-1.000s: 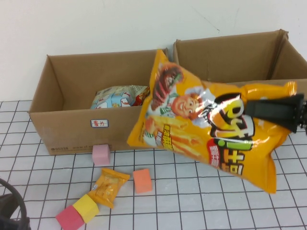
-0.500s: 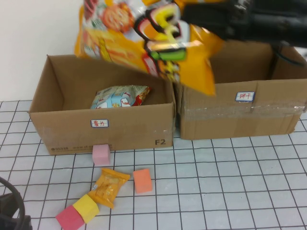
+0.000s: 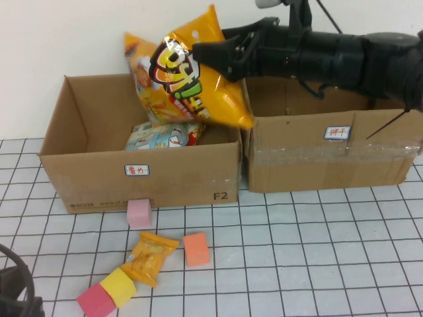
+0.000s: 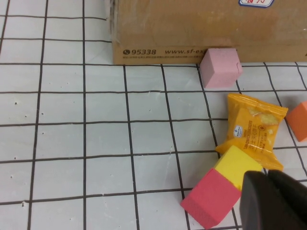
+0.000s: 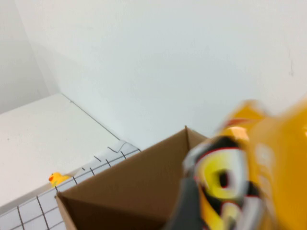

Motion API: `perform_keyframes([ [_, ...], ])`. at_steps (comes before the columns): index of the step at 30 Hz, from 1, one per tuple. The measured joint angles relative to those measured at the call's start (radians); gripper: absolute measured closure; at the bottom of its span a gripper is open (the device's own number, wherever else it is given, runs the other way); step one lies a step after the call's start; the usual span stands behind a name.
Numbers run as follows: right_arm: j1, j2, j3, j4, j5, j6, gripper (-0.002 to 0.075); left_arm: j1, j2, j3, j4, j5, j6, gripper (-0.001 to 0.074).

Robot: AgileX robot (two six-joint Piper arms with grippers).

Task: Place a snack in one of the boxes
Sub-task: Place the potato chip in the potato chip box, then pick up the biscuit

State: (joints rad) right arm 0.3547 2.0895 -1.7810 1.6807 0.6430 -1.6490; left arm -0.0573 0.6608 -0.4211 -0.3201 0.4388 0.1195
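Two boxes at twelve o'clock. My right end effector [image 3: 213,54] is opening to release the yellow chip bag [image 3: 182,76], suspended over the left box [image 3: 139,175]. My left end effector [image 4: 273,201] sits at seven o'clock above the desk [image 3: 297,264]; closed and empty.

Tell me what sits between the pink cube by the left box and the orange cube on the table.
In the high view, the small yellow snack packet lies between the pink cube and the orange cube, slightly nearer the robot. The left wrist view shows the same.
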Motion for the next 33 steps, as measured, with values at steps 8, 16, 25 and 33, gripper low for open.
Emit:
perform_keyframes([
  [8, -0.019, -0.098, -0.004, -0.190, 0.048, 0.020, 0.0230, 0.000, 0.000, 0.000, -0.029, 0.026, 0.035, 0.0736],
  [16, -0.040, -0.356, -0.014, -0.610, 0.155, 0.115, 0.0662, 0.000, 0.070, 0.000, -0.300, 0.091, 0.343, 0.0721],
  [25, -0.040, -0.608, -0.014, -1.214, 0.407, 0.499, 0.0724, -0.002, 0.394, -0.092, -0.468, 0.140, 0.650, 0.0310],
  [33, -0.042, -0.723, 0.106, -1.512, 0.439, 0.708, 0.0726, -0.086, 0.708, -0.321, -0.437, 0.119, 0.685, 0.0229],
])
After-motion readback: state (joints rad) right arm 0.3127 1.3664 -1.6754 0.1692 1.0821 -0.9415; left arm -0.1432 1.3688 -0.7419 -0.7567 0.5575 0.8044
